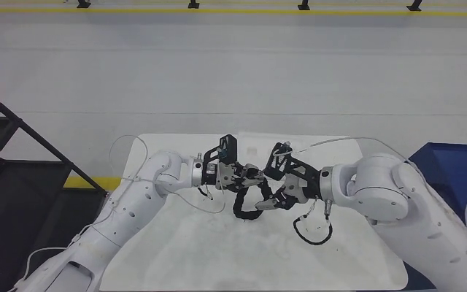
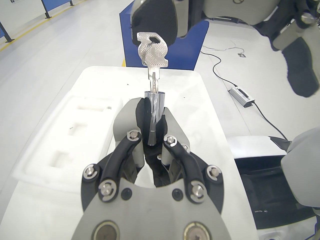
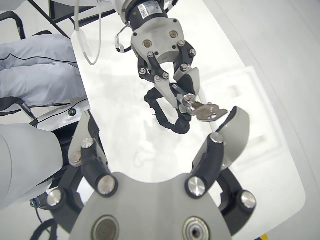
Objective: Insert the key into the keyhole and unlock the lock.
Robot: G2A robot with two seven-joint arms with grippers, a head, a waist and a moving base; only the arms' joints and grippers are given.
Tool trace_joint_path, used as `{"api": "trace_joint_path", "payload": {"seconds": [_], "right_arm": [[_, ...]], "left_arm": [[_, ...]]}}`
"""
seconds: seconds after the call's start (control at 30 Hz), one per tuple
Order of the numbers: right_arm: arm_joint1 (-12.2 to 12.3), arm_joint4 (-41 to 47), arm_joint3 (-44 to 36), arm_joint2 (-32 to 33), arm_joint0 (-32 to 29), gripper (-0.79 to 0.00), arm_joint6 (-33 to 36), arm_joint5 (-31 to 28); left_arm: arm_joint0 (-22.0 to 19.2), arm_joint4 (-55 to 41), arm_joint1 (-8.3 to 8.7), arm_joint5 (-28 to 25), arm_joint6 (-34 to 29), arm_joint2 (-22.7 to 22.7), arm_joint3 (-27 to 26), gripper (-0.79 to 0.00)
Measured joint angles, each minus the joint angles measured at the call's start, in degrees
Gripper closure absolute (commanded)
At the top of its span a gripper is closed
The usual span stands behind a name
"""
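The white tabletop (image 1: 219, 255) stands in a big, bright room with a pale floor. Near its middle two arms meet, the left one coming in from 9 o'clock and the right one from 3 o'clock. The left claw (image 3: 183, 94) is shut tight around the lock (image 2: 155, 106), a shiny round metal tube. A black bendy cable (image 3: 170, 123) hangs from the lock toward 6 o'clock. The key (image 2: 152, 51) sticks out of the keyhole (image 2: 155, 92), with its thin part partly inside and its flat head free. The right claw (image 3: 160, 118) is wide open. One of its pads (image 2: 155, 18) sits right by the key's head (I cannot tell if it touches), and the other finger is well apart. A white foam tray (image 2: 45, 156) lies on the 12 o'clock side of the tabletop.

I think the key is in and the turn is the step left to do. The key looks small, light, hard and thin, so it could slip. The best place to hold it is the flat head, with one pad on each flat face. The head has little bumps, which should help the grip. The lock is smooth and round, so it may spin in the left claw if the turn is hard. The cable is soft and will likely just swing.
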Motion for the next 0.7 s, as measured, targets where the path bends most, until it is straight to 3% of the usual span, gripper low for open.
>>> {"api": "trace_joint_path", "payload": {"seconds": [0.3,0.4,0.43,0.5,0.7], "right_arm": [[0.72,-7.85,1.10,1.06,-0.36,-0.773,-0.17,-11.95],[0.84,-10.55,0.87,0.91,-0.73,-0.643,-0.65,-13.79],[0.88,-11.50,0.64,0.94,-0.84,-0.526,-0.88,-14.18],[0.98,-13.94,-0.05,1.12,-1.24,-0.425,-1.68,-15.01],[1.32,-21.10,-2.61,1.90,-2.84,-0.348,-4.82,-17.05]], "left_arm": [[-0.50,0.72,0.61,0.00,0.54,1.63,-1.01,0.000],[-0.87,0.29,0.85,0.00,0.46,2.32,-0.93,0.000],[-0.99,0.14,0.91,0.00,0.38,2.56,-0.89,0.000],[-1.29,-0.25,1.06,0.00,0.12,3.14,-0.83,0.000],[-2.29,-1.62,1.51,0.00,-0.54,4.79,-0.65,0.000]]}}
